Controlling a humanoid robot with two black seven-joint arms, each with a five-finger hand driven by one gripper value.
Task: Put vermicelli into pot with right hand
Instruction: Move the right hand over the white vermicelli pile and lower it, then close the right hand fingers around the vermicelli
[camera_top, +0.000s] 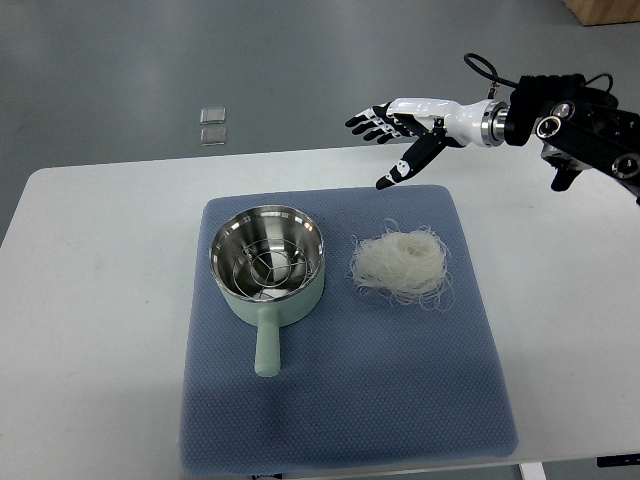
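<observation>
A tangled nest of pale vermicelli (402, 265) lies on the blue mat (340, 400), right of centre. To its left stands a mint-green pot (267, 262) with a shiny steel inside and a wire rack in it, its handle pointing toward the near edge. My right hand (392, 140) comes in from the right edge and hovers above the mat's far edge, up and behind the vermicelli. Its fingers are spread flat, thumb hanging down, and it holds nothing. The left hand does not show.
The mat lies on a white table (90, 300). Two small clear square pieces (213, 124) sit on the grey floor beyond the table's far edge. A black cable (480, 68) loops off the right wrist.
</observation>
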